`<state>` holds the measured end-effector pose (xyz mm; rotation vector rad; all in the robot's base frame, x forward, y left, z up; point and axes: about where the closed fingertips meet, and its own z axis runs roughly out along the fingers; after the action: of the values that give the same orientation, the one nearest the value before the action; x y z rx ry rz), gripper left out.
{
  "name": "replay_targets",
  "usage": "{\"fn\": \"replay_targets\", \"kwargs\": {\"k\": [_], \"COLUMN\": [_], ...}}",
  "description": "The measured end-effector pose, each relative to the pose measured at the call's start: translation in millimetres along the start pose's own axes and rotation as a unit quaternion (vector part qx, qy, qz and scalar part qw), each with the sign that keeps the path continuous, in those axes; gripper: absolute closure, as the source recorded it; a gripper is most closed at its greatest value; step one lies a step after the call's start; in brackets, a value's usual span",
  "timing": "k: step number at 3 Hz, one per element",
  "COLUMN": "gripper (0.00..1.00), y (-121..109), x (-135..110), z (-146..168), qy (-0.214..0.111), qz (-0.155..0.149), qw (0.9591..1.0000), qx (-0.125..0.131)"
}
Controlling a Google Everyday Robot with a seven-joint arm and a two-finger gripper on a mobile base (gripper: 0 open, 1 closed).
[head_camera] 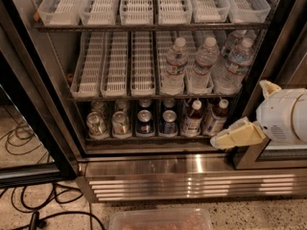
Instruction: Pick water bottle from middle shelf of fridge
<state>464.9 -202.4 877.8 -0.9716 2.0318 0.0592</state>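
Although the gripper (238, 136) hangs by the fridge (144, 169) lower right, jaws open, the water bottle (176, 67) stands ungrasped.

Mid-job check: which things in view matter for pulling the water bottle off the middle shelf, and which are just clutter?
For the job:
- water bottles on the middle shelf
- fridge
- gripper, low at right, outside the fridge

Lying about:
- cans and dark drink bottles on the tier below
- top-shelf trays
- floor cables
- plastic tub
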Motion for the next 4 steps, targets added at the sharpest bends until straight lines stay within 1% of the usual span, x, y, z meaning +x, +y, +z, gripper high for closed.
{"fn": "replay_targets", "kwargs": {"k": [1,2,3,4], "gripper": [0.00,0.00,0.00,0.00], "y": [-12,-28,-48,-49], "x": [-11,-29,-38,-38], "z": [18,28,29,29], "qy": [-0.043,-0.079,-0.099,-0.099], "qz": [0.022,0.036,0.054,0.054], "qw": [0.9978,0.9920,0.9837,0.9837], "qx": [0.045,0.092,0.140,0.140]}}
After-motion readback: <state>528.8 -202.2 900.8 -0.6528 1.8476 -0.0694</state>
